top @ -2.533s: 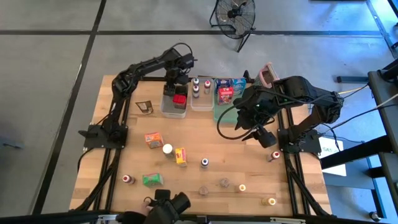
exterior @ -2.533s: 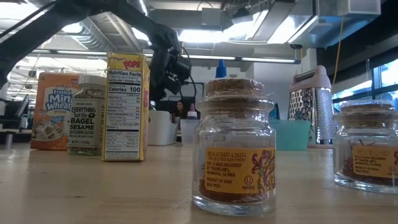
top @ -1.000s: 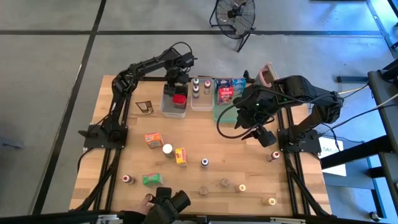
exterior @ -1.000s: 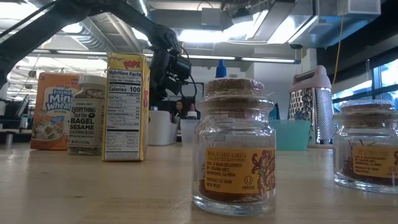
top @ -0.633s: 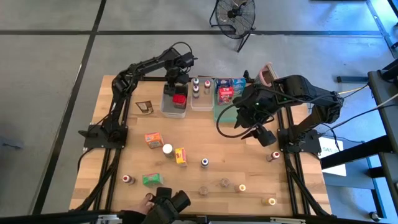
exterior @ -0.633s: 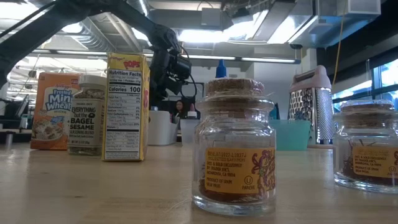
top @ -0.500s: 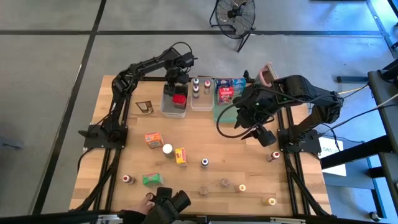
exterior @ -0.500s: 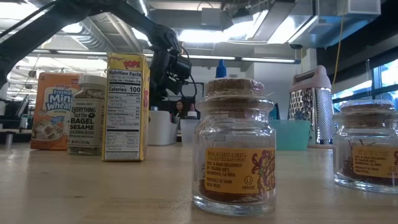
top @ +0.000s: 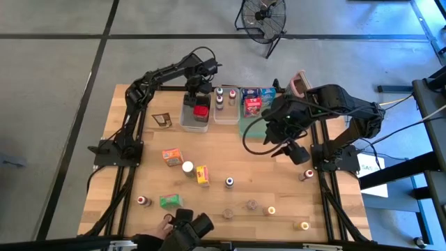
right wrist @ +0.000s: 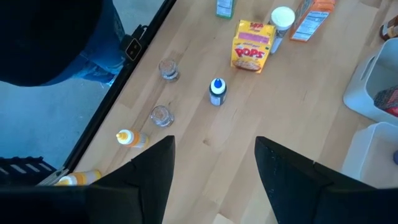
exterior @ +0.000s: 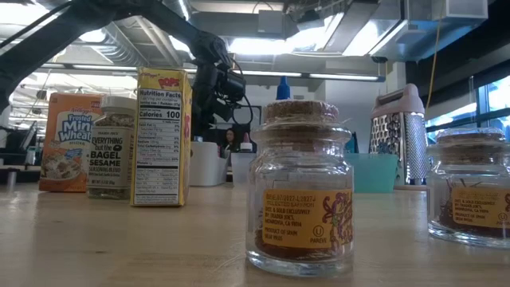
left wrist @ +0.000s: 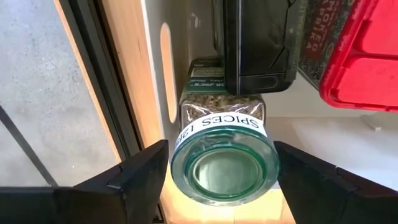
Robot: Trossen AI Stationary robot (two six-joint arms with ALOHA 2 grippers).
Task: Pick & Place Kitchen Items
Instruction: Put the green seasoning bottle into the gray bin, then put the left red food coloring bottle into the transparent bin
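Observation:
My left gripper [top: 196,88] hangs pointing down over the far end of a clear tub [top: 187,122] at the table's far side. A glass spice jar [left wrist: 222,155] sits upright between its open fingers, beside a black item [left wrist: 258,43] and a red box [top: 201,111] in the tub. My right gripper [right wrist: 214,180] is raised over the table's right half, open and with nothing between its fingers. Loose on the table stand an orange box [top: 171,156], a yellow box [top: 203,174], a green box [top: 169,201] and several small bottles and jars. My left gripper's fingers [left wrist: 146,177] stand close on either side of the jar's green lid, coming from above. Whether they touch it, I cannot tell. The jar's lower end is hidden in the tub.
A second tub [top: 224,111] with small bottles and a green tray [top: 245,125] with blue boxes stand right of the first tub. A metal grater [top: 298,84] is at the far right. Cork-topped jars [exterior: 301,191] stand near the front edge.

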